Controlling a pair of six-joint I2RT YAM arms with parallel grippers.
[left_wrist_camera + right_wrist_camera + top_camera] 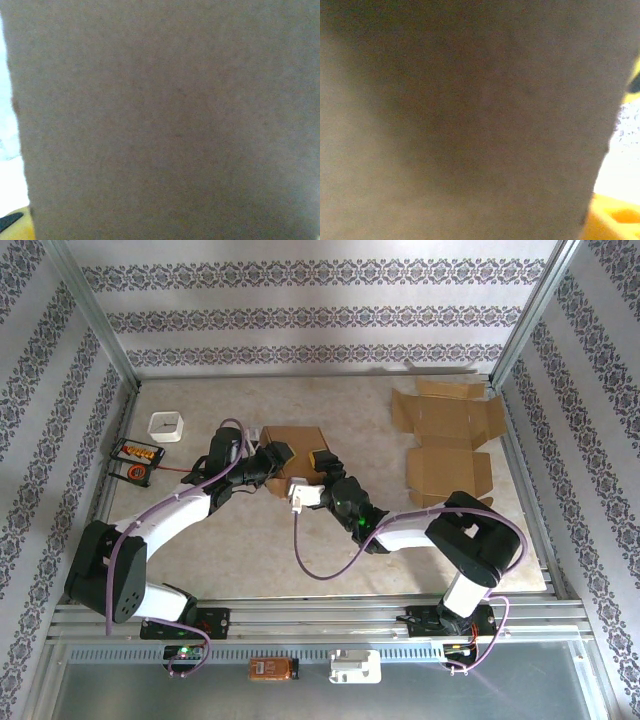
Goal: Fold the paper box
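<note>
End effectors number two: the left end effector [272, 460] and the right end effector [322, 462] meet the near corners of the one paper box [295, 440], upper centre on the bench [250, 540]. Whether either grips it I cannot tell. One flat cardboard blank [445, 445] lies upper right. Both wrist views give only close, blurred brown cardboard, while the overhead view shows the box about as deep as it is wide.
</note>
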